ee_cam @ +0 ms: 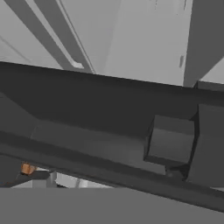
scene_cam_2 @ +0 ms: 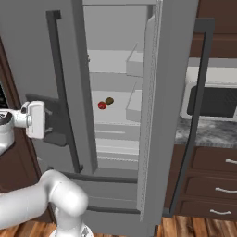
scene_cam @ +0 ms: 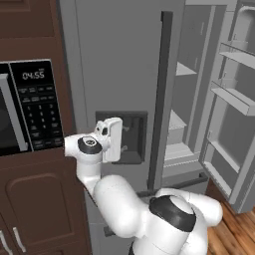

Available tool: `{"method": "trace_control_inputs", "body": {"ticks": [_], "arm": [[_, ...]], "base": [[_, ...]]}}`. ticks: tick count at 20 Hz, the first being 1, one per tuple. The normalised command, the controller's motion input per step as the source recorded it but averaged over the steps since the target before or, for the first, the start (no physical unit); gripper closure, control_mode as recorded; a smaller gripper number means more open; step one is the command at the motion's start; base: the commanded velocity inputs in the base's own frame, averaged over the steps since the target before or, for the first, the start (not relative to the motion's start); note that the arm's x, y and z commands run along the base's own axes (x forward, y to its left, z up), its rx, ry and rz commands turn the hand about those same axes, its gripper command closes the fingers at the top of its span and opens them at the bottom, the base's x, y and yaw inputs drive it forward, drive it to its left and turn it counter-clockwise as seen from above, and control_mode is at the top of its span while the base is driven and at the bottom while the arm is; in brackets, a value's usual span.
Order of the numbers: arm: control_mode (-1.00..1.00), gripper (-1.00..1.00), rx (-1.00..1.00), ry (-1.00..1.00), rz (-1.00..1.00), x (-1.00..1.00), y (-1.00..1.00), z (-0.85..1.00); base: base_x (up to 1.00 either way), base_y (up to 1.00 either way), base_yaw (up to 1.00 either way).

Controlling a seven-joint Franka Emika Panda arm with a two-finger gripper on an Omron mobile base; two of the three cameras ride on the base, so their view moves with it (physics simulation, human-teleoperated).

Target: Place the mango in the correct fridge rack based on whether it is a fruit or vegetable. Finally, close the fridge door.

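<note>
The mango [scene_cam_2: 102, 105] is a small red fruit lying on a middle shelf inside the fridge, beside a darker brown-green item [scene_cam_2: 109, 100]. The fridge door [scene_cam_2: 169, 92] stands wide open, its long dark bar handle [scene_cam_2: 200, 83] facing out; its inner side with grey bins [scene_cam: 234, 99] shows in the left base view. My gripper [scene_cam: 115, 142] [scene_cam_2: 40, 119] hovers well left of the mango, in front of the other door's recessed dispenser panel [scene_cam: 132, 134] [ee_cam: 109, 118], pointing into it. It is open and holds nothing.
The closed grey dispenser door [scene_cam: 114, 60] has a dark bar handle [scene_cam: 162, 89]. A black microwave [scene_cam: 30, 107] sits in brown cabinets at left. A white appliance [scene_cam_2: 210, 99] stands on the counter behind the open door, above drawers [scene_cam_2: 213, 185].
</note>
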Motion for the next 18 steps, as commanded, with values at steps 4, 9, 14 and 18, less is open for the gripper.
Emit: {"method": "trace_control_inputs", "body": {"ticks": [4,9,14,18], "arm": [[-1.0,-1.0,0.09,-0.01,0.25,0.69,-0.34,0.0],[-1.0,-1.0,0.08,-0.02,0.29,0.68,-0.27,0.01],[-1.0,-1.0,0.05,-0.06,0.32,0.35,-0.15,0.04],[-1.0,-1.0,-0.05,-0.3,0.14,-0.73,0.04,0.06]], "base": [[0.0,0.0,0.0],[0.0,0.0,0.0],[0.0,0.0,0.0],[0.0,0.0,0.0]]}}
